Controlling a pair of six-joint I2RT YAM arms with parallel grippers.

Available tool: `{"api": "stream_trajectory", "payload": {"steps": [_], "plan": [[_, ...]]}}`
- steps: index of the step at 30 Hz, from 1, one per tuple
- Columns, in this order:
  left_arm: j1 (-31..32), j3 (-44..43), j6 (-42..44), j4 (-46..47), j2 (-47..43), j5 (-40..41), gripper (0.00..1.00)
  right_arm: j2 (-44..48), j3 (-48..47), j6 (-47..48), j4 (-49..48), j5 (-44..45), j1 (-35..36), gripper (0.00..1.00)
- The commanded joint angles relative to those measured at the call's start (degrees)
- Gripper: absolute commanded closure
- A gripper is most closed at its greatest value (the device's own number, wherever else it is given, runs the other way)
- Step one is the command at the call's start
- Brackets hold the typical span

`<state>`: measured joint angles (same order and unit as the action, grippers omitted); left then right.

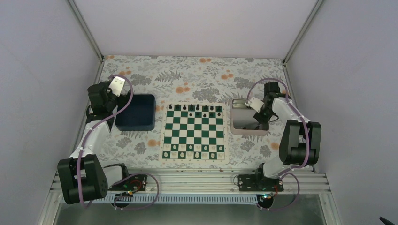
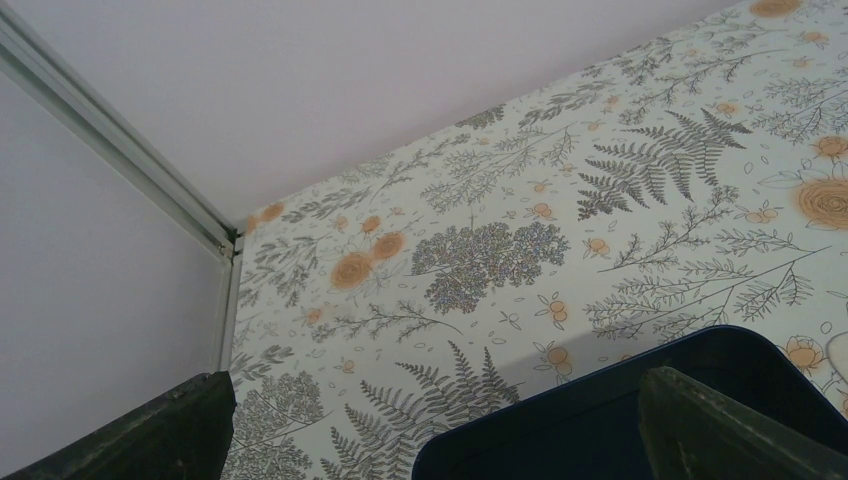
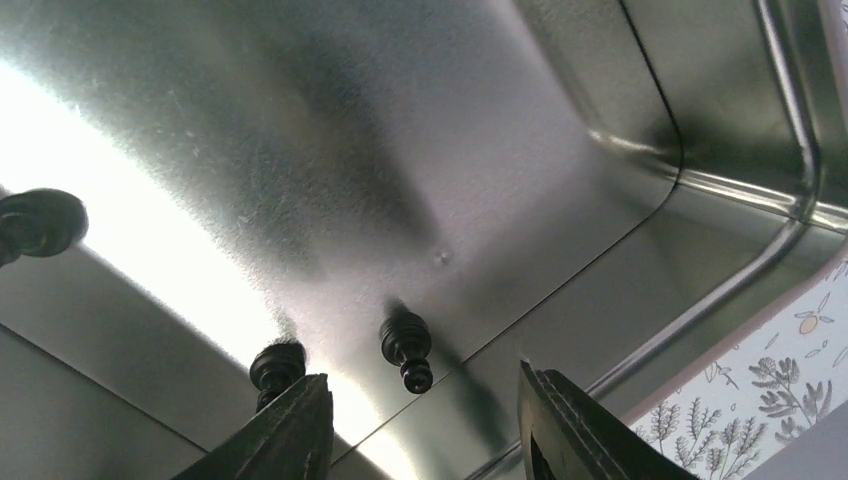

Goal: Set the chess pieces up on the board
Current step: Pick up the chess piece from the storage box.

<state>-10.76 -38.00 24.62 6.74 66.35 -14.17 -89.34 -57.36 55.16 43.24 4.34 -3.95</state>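
Observation:
The green-and-white board [image 1: 195,133] lies mid-table, with several black chess pieces [image 1: 198,108] along its far edge. More black pieces rest in the silver tray [image 1: 236,129] to its right. My right gripper [image 1: 259,123] reaches down into that tray. In the right wrist view the right gripper [image 3: 425,425] is open, and a black pawn [image 3: 405,350] lies on the tray floor [image 3: 330,150] just ahead of the gap, untouched. A second black piece [image 3: 277,366] sits behind the left finger, a third [image 3: 40,222] at the frame's left edge. My left gripper [image 2: 440,445] is open and empty over the blue bin's corner.
A dark blue bin [image 1: 135,112] stands left of the board; its rim [image 2: 600,385] shows under the left fingers. Small white pieces [image 1: 192,151] fill the board's near rows. The tray's curved wall [image 3: 740,190] rises close on the right. Cage walls surround the floral tablecloth [image 2: 480,250].

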Motion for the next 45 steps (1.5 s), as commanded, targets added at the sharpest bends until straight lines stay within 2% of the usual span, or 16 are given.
{"api": "stream_trajectory", "payload": {"steps": [1,12,33,36,45], "plan": [[-0.31,-0.25,-0.36,0.46,-0.74,-1.21,0.0,-0.56,-0.39,4.97,0.2,0.78,-0.47,0.52],[-0.31,-0.16,-0.19,0.73,-0.68,-1.05,0.0,-2.83,-2.19,14.3,5.9,2.28,-0.51,0.58],[-0.31,0.03,0.08,0.99,-0.19,-0.6,0.0,-10.04,-6.8,16.57,5.54,5.63,-0.44,0.65],[-0.31,0.02,0.07,0.99,-0.18,-0.53,0.0,-10.92,-7.09,16.07,5.03,5.63,-0.45,0.68],[-0.31,-0.03,0.16,1.08,0.08,-0.55,0.0,-11.85,-8.82,14.63,6.43,6.24,-0.4,0.86]]}}
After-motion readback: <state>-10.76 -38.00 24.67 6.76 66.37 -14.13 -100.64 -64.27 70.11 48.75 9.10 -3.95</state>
